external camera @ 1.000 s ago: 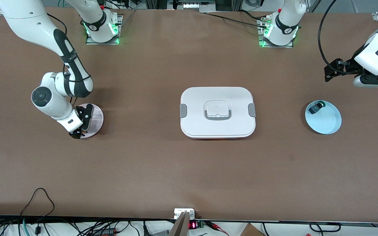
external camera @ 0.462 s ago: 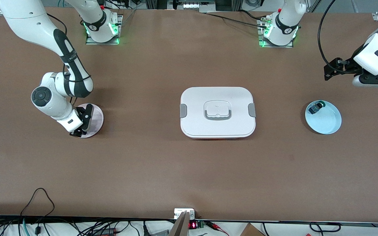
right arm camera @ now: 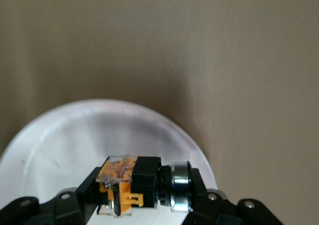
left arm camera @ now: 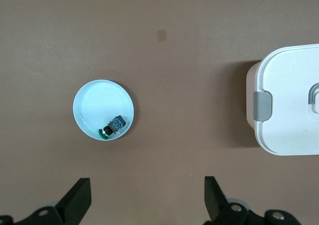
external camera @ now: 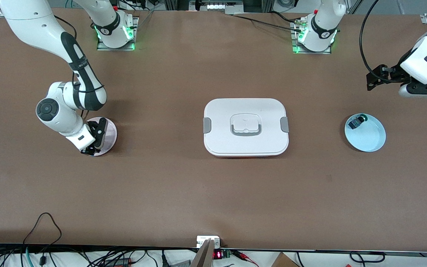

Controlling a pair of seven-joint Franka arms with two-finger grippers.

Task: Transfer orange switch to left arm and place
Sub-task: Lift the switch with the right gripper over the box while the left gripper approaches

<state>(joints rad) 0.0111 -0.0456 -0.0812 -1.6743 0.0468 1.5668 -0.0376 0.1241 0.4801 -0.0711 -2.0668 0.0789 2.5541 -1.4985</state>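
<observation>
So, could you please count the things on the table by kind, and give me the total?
Round plates: 2, one pinkish under the right gripper, one light blue toward the left arm's end.
Small switches: 2, the orange switch in the right gripper, a green-capped part on the blue plate.
White box: 1.
Total: 5.

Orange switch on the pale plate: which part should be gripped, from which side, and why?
The orange switch lies on its side on the plate, so come straight down. Grip its two ends, orange block and metal ring, as the right gripper does now. The left gripper waits open at its end of the table.
</observation>
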